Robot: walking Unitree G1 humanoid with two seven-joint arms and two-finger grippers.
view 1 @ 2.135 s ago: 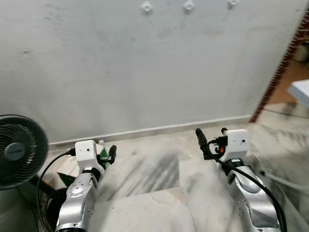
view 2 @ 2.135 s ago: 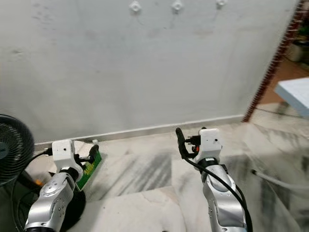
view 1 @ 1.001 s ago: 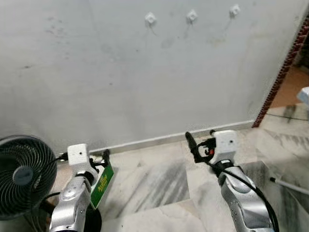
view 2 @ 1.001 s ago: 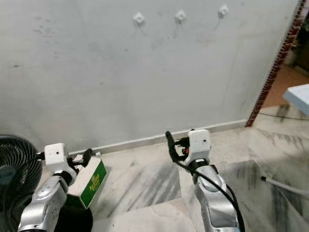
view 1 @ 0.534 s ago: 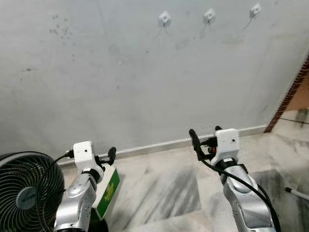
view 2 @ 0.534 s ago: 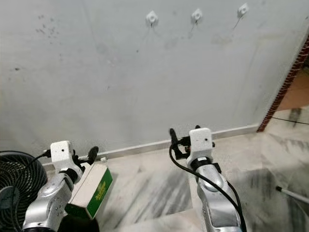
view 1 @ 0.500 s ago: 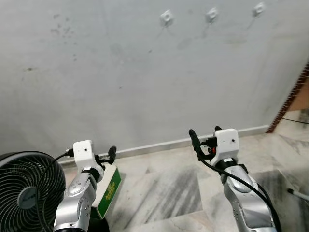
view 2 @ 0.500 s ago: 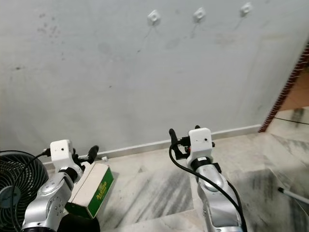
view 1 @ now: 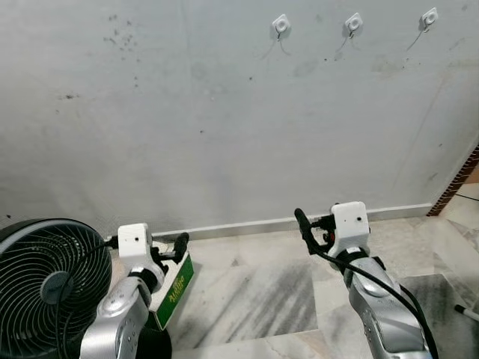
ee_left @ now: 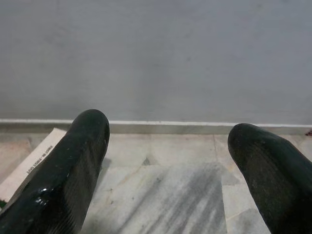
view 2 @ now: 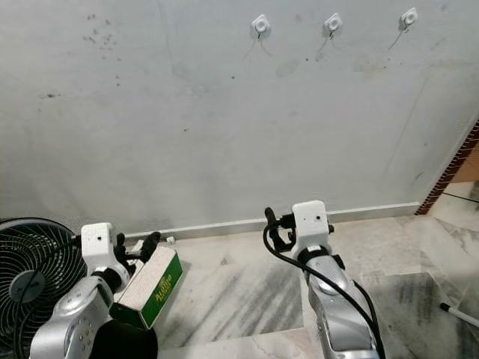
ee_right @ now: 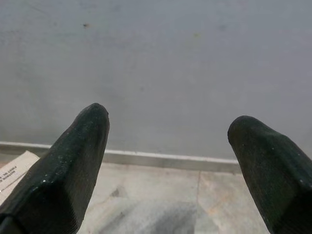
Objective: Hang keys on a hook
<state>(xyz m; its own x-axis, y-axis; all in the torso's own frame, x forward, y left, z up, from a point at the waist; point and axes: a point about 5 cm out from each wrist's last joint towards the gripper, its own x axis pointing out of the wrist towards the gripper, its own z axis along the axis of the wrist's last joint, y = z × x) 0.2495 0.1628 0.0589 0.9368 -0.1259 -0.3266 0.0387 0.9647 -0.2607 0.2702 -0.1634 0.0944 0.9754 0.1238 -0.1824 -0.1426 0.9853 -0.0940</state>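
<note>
A pale grey wall with dark specks is seen, set with white hooks. The floor is grey-veined white marble. A black fan and a green-and-white box are shown.

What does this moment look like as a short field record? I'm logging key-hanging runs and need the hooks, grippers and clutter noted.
hooks: three white hooks in a row high on the grey wall; nothing visibly hanging on them
keys: none seen
left gripper: open, empty, low, facing the wall
right gripper: open, empty, low, facing the wall
fan: black, on the robot's left
box: green and white, on the floor by the left gripper
floor: marble
</note>
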